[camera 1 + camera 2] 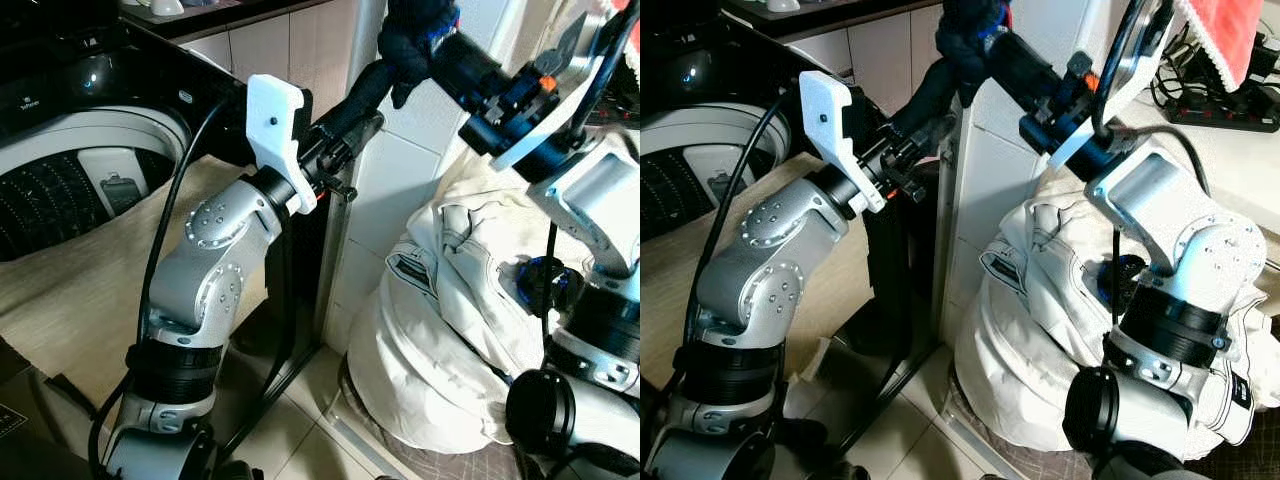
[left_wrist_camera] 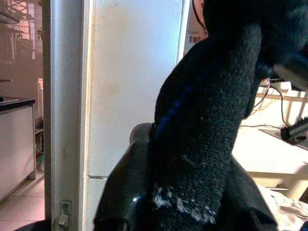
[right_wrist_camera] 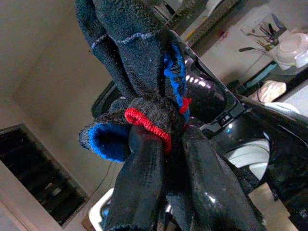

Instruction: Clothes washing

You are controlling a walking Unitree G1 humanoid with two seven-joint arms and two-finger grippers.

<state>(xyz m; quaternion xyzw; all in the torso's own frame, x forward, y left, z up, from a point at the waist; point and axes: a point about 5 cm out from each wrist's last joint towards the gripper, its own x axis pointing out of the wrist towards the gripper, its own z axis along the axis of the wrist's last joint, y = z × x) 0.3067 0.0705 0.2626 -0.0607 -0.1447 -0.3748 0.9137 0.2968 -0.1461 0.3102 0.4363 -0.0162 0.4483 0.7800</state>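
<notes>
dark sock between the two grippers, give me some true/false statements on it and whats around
1. Both grippers hold the dark sock: the left gripper from below, the right gripper from the side. True.
2. The sock is plain black all over. False: the right wrist view shows red and blue trim.
3. The washing machine has its lid shut. False: its drum is open.
4. A heap of white laundry lies below the right arm. True.
5. The sock lies inside the drum. False: it is held up in the air, off to the side of the machine.
</notes>
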